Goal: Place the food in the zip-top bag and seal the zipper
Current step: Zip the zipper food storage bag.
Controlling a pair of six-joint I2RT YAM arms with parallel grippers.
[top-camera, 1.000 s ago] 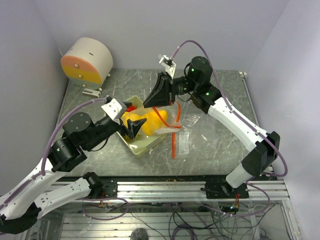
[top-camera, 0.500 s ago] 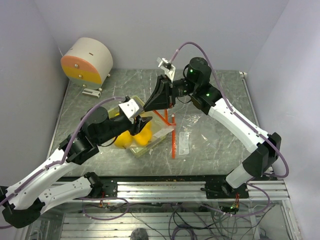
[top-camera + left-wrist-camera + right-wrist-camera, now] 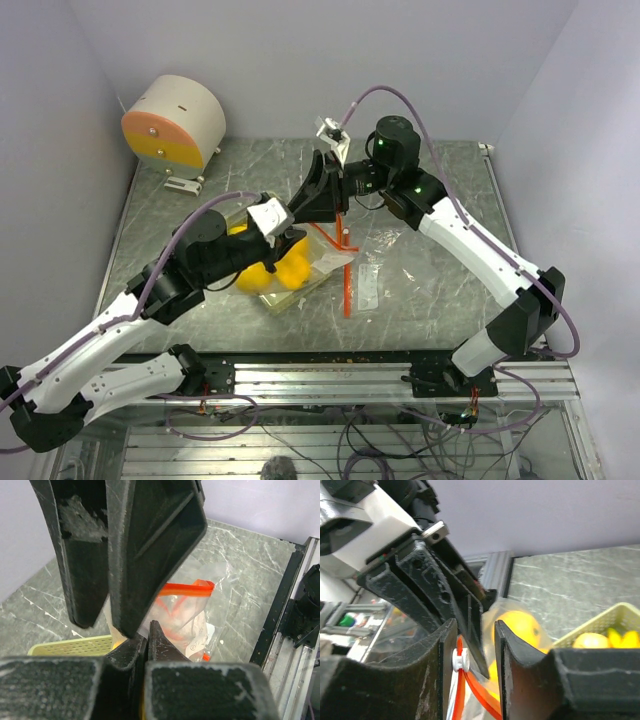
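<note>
Yellow food (image 3: 272,272) lies in the pale green tray (image 3: 292,300). Some pieces show through clear plastic. The zip-top bag (image 3: 335,258) droops over the tray's right end, and its red-orange zipper (image 3: 346,285) trails onto the table. My left gripper (image 3: 293,238) (image 3: 148,630) is shut, its tips pinched at the bag's mouth (image 3: 190,587). My right gripper (image 3: 303,212) (image 3: 474,624) stands open around those tips. The zipper (image 3: 475,690) and its white slider (image 3: 461,660) rest against the right gripper's left finger.
A round white and orange drum (image 3: 175,120) stands at the back left. An aluminium rail (image 3: 350,375) runs along the near edge. Walls close in on the left, back and right. Both grippers crowd together over the tray's far corner.
My left arm swung right to the bag's mouth and its jaws closed. The right gripper's jaws opened there. The bag has sagged lower.
</note>
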